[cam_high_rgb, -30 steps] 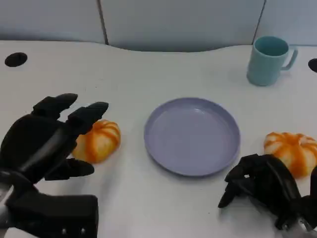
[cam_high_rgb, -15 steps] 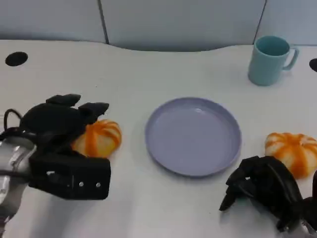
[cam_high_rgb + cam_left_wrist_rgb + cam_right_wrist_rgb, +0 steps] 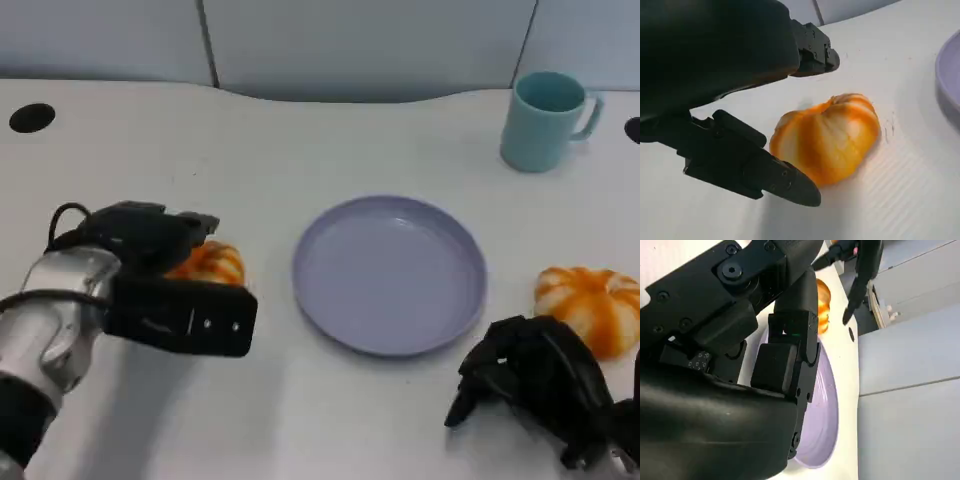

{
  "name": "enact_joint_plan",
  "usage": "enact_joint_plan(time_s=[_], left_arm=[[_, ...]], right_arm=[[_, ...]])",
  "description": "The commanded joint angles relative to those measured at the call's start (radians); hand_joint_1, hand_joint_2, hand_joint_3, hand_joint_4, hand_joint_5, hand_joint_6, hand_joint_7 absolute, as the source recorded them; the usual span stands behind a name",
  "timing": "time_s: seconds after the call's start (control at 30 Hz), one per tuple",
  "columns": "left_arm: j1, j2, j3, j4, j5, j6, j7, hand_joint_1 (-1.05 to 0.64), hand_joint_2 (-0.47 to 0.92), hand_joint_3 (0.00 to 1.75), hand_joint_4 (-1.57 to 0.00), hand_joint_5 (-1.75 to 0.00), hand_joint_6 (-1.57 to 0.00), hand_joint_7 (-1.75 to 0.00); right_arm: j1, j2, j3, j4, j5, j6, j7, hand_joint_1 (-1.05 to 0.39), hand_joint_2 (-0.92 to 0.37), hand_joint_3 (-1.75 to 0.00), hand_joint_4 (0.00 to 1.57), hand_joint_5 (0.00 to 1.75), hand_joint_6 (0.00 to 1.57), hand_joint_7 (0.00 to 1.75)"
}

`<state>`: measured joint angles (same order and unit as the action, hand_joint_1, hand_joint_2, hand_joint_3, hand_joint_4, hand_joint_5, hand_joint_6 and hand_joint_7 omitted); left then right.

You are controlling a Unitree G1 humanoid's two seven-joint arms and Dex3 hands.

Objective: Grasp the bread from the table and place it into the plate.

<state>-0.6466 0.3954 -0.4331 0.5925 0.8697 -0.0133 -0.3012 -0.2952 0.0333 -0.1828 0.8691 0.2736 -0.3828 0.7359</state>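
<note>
Left hand [image 3: 150, 240] lower now over the bread [image 3: 827, 137] — open, empty; right hand [image 3: 535, 385] curled, empty.

In the head view the left hand [image 3: 150, 240] covers most of the bread [image 3: 207, 263] at nine o'clock of the plate [image 3: 389, 273]; only an orange sliver shows. Whether its fingers [image 3: 785, 180] touch the bread cannot be told, even from the left wrist view, where the plate is cut off at three o'clock. The right hand [image 3: 535, 390] is cut by the frame's lower edge at five o'clock. A black spot [image 3: 632, 130] at the right edge is half cut off.
</note>
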Motion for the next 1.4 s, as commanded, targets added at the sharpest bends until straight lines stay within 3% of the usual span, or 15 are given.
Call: enact_joint_plan(time_s=[0.03,0.43,0.73,1.17,1.2,1.27,1.3,1.33,1.37,1.4], left_arm=[[-0.088,-0.03,-0.028,0.153,-0.022,0.005,0.023,-0.56,0.72,0.01,0.0,0.0,-0.11,-0.02],[-0.204,-0.088,-0.032,0.487,-0.14,-0.055,0.025,-0.51,0.74,0.01,-0.02,-0.01,-0.15,-0.03],[-0.221,-0.132,-0.048,0.607,-0.173,-0.069,0.071,-0.48,0.73,0.0,-0.06,-0.03,-0.18,-0.03],[-0.172,-0.176,-0.127,0.68,-0.14,-0.113,0.358,-0.38,0.78,0.01,-0.09,-0.04,-0.18,-0.01],[-0.164,-0.178,-0.127,0.683,-0.14,-0.115,0.395,-0.26,0.84,0.03,-0.24,-0.11,-0.34,-0.08],[-0.158,-0.181,-0.128,0.688,-0.141,-0.118,0.437,-0.19,0.87,0.03,-0.33,-0.15,-0.43,-0.09],[-0.148,-0.173,-0.123,0.688,-0.145,-0.143,0.484,-0.2,0.88,0.06,-0.47,-0.22,-0.51,-0.12],[-0.142,-0.167,-0.119,0.688,-0.148,-0.162,0.519,-0.22,0.9,0.12,-0.63,-0.51,-0.66,-0.16],[-0.137,-0.163,-0.117,0.69,-0.149,-0.175,0.545,-0.23,0.91,0.17,-0.68,-0.77,-0.76,-0.17],[-0.136,-0.162,-0.116,0.693,-0.15,-0.184,0.56,-0.24,0.92,0.18,-0.7,-0.86,-0.8,-0.17]], right_arm=[[0.008,-0.017,-0.005,-0.006,0.017,0.005,0.008,-1.05,-0.65,0.0,1.57,0.48,1.57,0.34],[0.035,-0.011,0.005,-0.053,0.004,0.016,-0.028,-1.05,-0.64,0.0,1.57,0.5,1.57,0.35],[0.059,-0.015,0.013,-0.105,0.019,0.053,-0.02,-1.05,-0.63,0.0,1.57,0.51,1.57,0.36],[0.09,-0.023,0.03,-0.162,0.019,0.073,-0.041,-1.05,-0.64,-0.01,1.57,0.53,1.57,0.37],[0.092,-0.022,0.03,-0.165,0.02,0.076,-0.042,-1.05,-0.64,0.0,1.57,0.53,1.57,0.37],[0.095,-0.021,0.03,-0.171,0.022,0.081,-0.044,-1.05,-0.63,0.0,1.57,0.53,1.57,0.38],[0.095,-0.02,0.03,-0.172,0.02,0.078,-0.047,-1.05,-0.63,0.0,1.57,0.53,1.57,0.38],[0.095,-0.018,0.03,-0.172,0.019,0.076,-0.049,-1.05,-0.63,0.0,1.57,0.53,1.57,0.38],[0.095,-0.018,0.03,-0.173,0.018,0.075,-0.051,-1.05,-0.63,0.0,1.57,0.53,1.57,0.38],[0.095,-0.017,0.031,-0.174,0.018,0.074,-0.052,-1.05,-0.64,0.0,1.57,0.53,1.57,0.38]])
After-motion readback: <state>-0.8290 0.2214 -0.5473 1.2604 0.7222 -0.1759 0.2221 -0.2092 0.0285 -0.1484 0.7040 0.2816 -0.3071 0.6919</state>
